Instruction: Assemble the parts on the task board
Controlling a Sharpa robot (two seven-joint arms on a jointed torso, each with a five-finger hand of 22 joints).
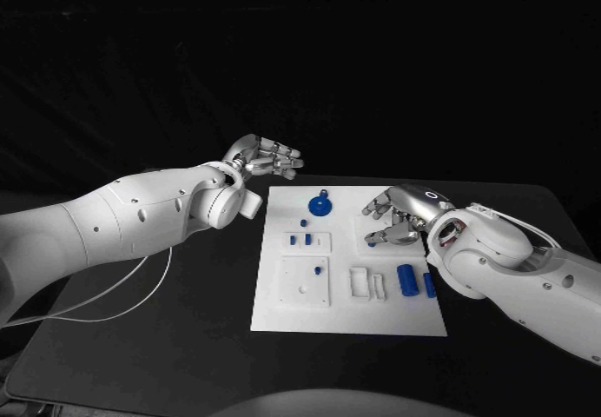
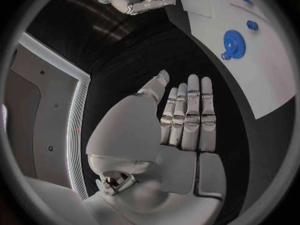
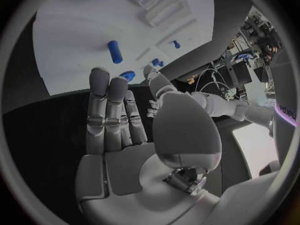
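Blue parts (image 1: 416, 279) half hidden, right hand (image 1: 403, 215) above

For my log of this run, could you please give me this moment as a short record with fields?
Task board: white plate mid-table
Blue gear: lying on the board's far end
Blue cylinder: lying near the board's right edge
Left robot hand: open, empty, above the table beyond the board's far left corner
Right robot hand: open, empty, over the board's right side
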